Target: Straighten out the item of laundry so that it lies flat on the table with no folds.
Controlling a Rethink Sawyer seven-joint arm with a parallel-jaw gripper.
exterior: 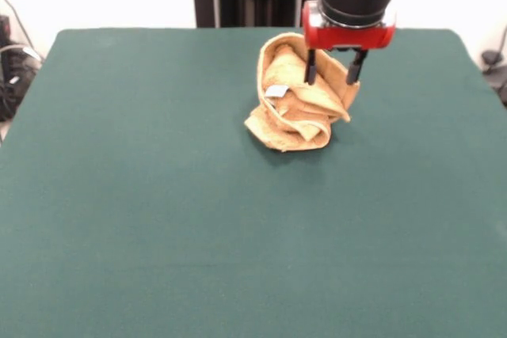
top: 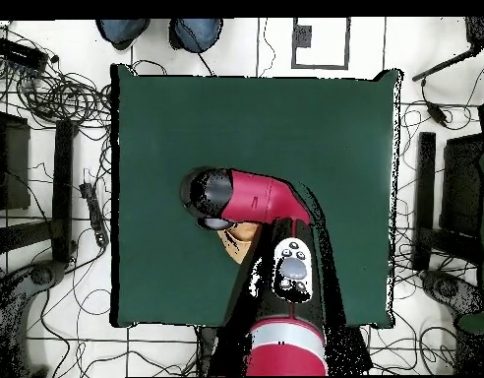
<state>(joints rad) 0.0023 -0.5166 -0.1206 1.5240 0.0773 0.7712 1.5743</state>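
Hovering with my gripper (exterior: pixel 333 77) spread over the crumpled towel (exterior: pixel 299 100), I judged it soft, light, best pinched at an outer corner.

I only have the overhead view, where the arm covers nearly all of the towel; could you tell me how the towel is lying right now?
Observer: In the front view the towel is a crumpled, folded heap, not flat, on the table.
Operator: Thank you. Where is the gripper relative to it?
Observer: The gripper hangs over the heap's upper part, its two dark fingers apart, with towel showing between them.
Operator: Is the tag visible anywhere?
Observer: Yes, a small white tag shows on the heap, on the picture-left side of the gripper in the front view.
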